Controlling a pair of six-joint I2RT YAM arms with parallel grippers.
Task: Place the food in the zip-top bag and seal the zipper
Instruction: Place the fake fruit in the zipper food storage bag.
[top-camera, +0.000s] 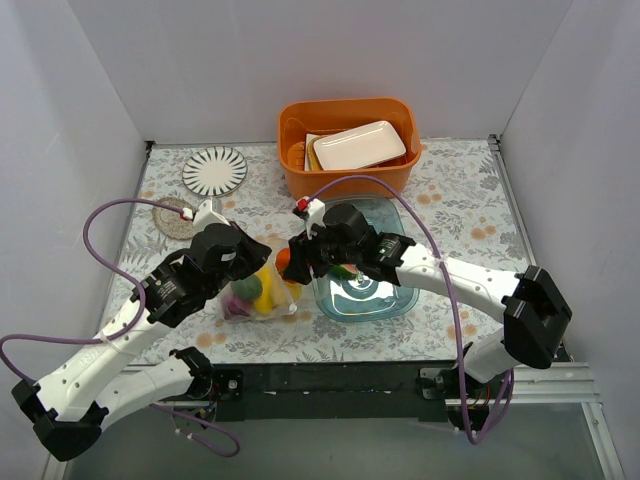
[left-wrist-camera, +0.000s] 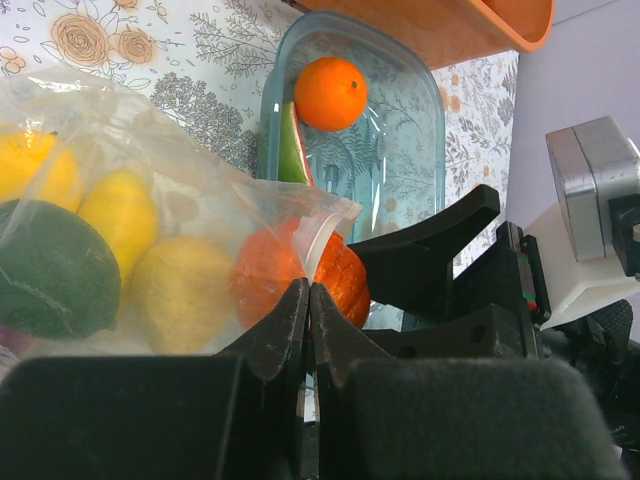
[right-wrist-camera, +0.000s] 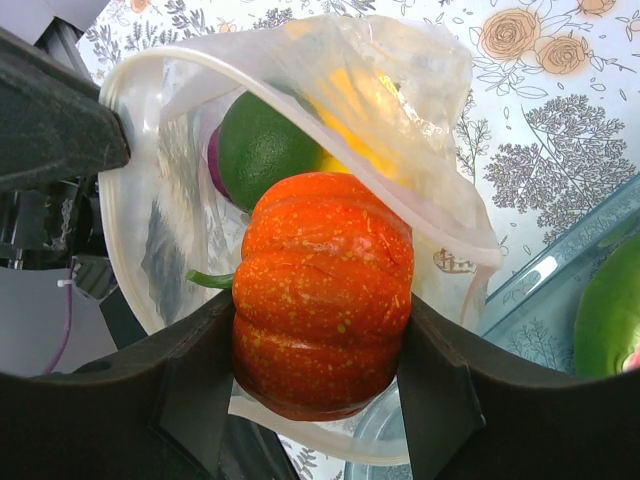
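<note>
We start with the flowered worktop (top-camera: 455, 200). At its far side, well beyond both grippers, stands an orange bin (top-camera: 350, 180). Under and to the right of the right gripper (right-wrist-camera: 320, 320) sits the clear blue-tinted tray (left-wrist-camera: 432, 150). It holds an orange (left-wrist-camera: 330, 92) and a watermelon slice (left-wrist-camera: 290, 150) leaning against its wall.

The zip-top bag (left-wrist-camera: 190, 170) lies on the worktop between the two grippers, just beside the tray, with its mouth turned toward the right gripper. The left gripper (left-wrist-camera: 308, 300) is clenched, its jaws pressed together on the rim of the bag's mouth. This holds the film up, so the opening gapes wide in the right wrist view.

The right gripper is grasping a ridged orange pumpkin-like piece (right-wrist-camera: 325, 260) squarely between its two fingers. The piece sits right at the bag's mouth, over the lower lip of the opening. Whether it touches the film we cannot tell.

Deeper in the bag, beyond the held piece, lies more of the food: a dark green one (right-wrist-camera: 262, 150), yellow lemons (left-wrist-camera: 120, 215) and a sliver of purple onion (right-wrist-camera: 213, 160).

The zipper (right-wrist-camera: 112, 215) curves as a whitish strip around the open mouth, unsealed, to the left of the right gripper's fingers.
</note>
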